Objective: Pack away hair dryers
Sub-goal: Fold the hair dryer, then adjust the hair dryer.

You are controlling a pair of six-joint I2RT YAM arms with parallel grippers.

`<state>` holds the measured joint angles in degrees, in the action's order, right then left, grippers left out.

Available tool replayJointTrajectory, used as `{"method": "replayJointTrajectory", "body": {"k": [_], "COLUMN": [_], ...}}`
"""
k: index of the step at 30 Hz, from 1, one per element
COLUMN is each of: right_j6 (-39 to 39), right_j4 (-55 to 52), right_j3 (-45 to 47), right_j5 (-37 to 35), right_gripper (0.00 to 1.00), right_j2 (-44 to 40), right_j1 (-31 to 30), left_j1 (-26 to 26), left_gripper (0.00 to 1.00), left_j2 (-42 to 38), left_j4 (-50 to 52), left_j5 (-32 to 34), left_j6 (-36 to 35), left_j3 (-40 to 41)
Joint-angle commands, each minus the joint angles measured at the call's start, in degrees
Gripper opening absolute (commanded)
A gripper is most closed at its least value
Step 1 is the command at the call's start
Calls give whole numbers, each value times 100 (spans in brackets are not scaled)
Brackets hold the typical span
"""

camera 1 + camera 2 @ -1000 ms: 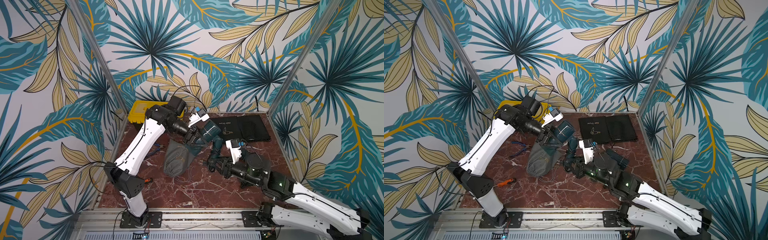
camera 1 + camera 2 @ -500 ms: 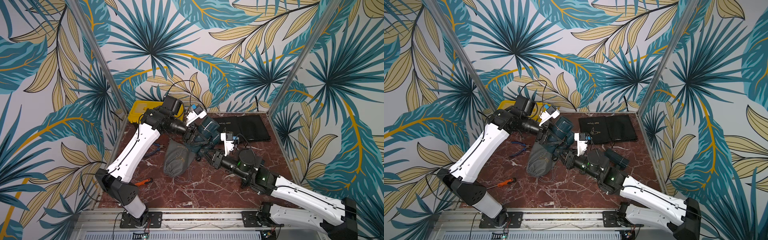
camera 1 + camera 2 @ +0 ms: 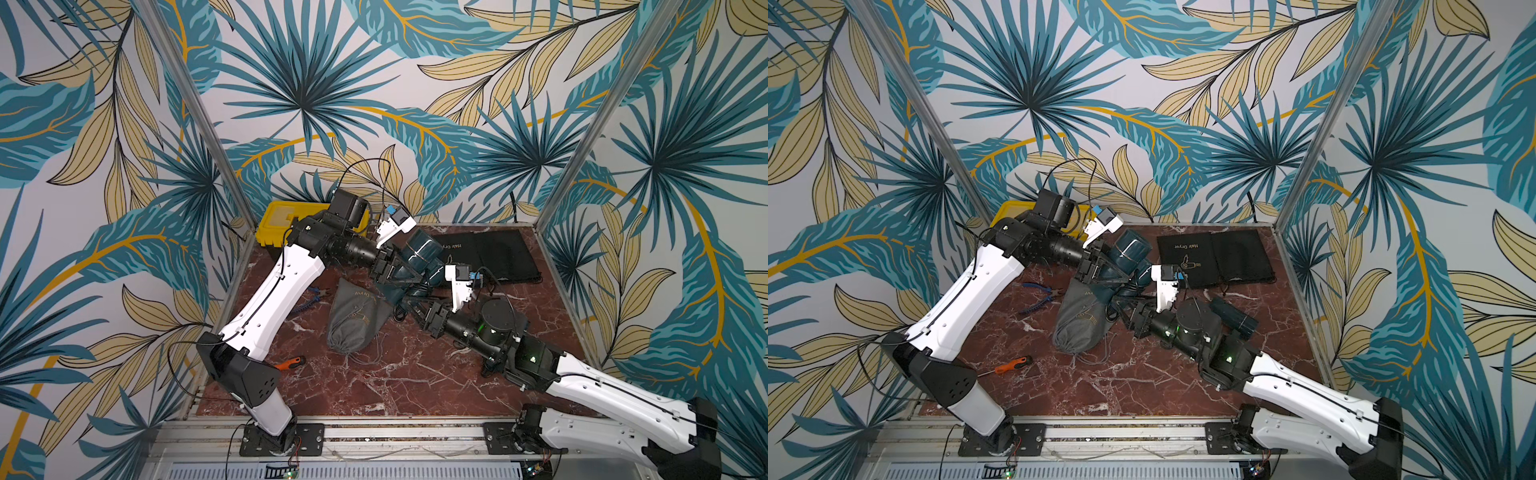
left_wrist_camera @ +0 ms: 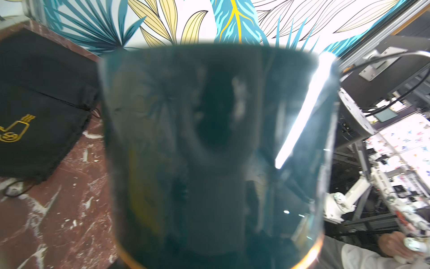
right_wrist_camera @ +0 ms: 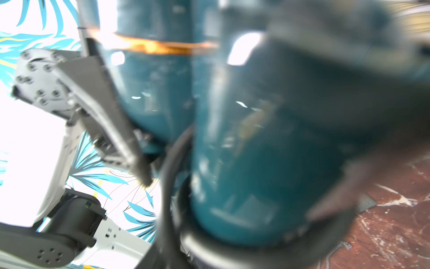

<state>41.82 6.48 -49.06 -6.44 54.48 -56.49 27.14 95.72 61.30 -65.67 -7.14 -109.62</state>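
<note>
We look down on a red-brown marble tabletop (image 3: 374,382). A grey drawstring bag (image 3: 353,320) lies at its middle, cords trailing toward the front. Two flat black pouches (image 3: 494,253) lie side by side at the back right. Blue-handled pliers (image 3: 1040,297) and an orange-handled screwdriver (image 3: 289,363) lie apart on the left, and a yellow box (image 3: 276,224) sits in the back left corner. On the right lies a dark hair dryer (image 3: 1233,318).

Both top views look steeply down from high above and in front of the dark teal hair dryer (image 3: 419,251), sharing almost the whole worktop (image 3: 395,382). Both wrist cameras sit right against that dryer, whose body fills and blurs their pictures.
</note>
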Motion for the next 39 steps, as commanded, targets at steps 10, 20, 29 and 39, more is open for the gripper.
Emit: {"method": "replayJointTrajectory", "body": {"k": [10, 20, 29, 39], "right_j6": [-6, 92, 151, 239], "right_j4": [1088, 1595, 2194, 2537], "right_j3": [567, 562, 500, 550], "right_j5": [-252, -245, -109, -79], "right_gripper": [60, 58, 51, 30], "right_j2": [-306, 165, 598, 730], "right_j1": [-53, -55, -42, -29], "left_j1": [-389, -405, -406, -397], "left_gripper": [0, 0, 0, 0], "left_j2": [17, 40, -197, -250], "left_j4": [32, -134, -450, -653], "left_j5": [-231, -652, -980, -1099], "left_j6": [300, 564, 832, 959], "left_j3": [-366, -420, -138, 185]}}
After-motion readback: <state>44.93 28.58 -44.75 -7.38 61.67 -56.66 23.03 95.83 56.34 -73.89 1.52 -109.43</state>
